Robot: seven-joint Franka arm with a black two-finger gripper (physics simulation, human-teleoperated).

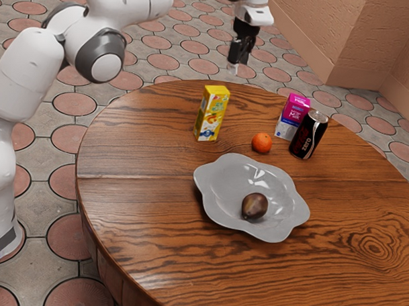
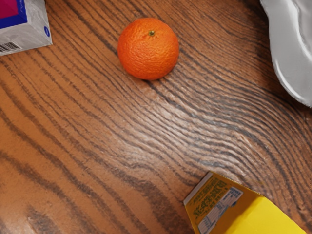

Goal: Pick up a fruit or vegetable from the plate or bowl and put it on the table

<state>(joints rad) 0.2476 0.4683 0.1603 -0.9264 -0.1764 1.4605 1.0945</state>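
Observation:
High over the table's far side in the exterior view is my gripper (image 1: 234, 65), above and behind the yellow carton and holding nothing that I can see. A dark brown-purple fruit (image 1: 255, 206) lies inside the wavy grey bowl (image 1: 219, 217). An orange (image 1: 261, 143) rests directly on the wooden table (image 1: 143, 191), outside the bowl and apart from it. The wrist view looks down on the same orange (image 2: 148, 48), with part of the grey bowl (image 2: 295, 58) at one side.
A yellow carton (image 1: 211, 114) stands near the far edge; its top (image 2: 258, 214) is close under my hand. Beyond the orange stand a pink-and-white milk carton (image 1: 292, 117) and a black can (image 1: 307, 136), side by side.

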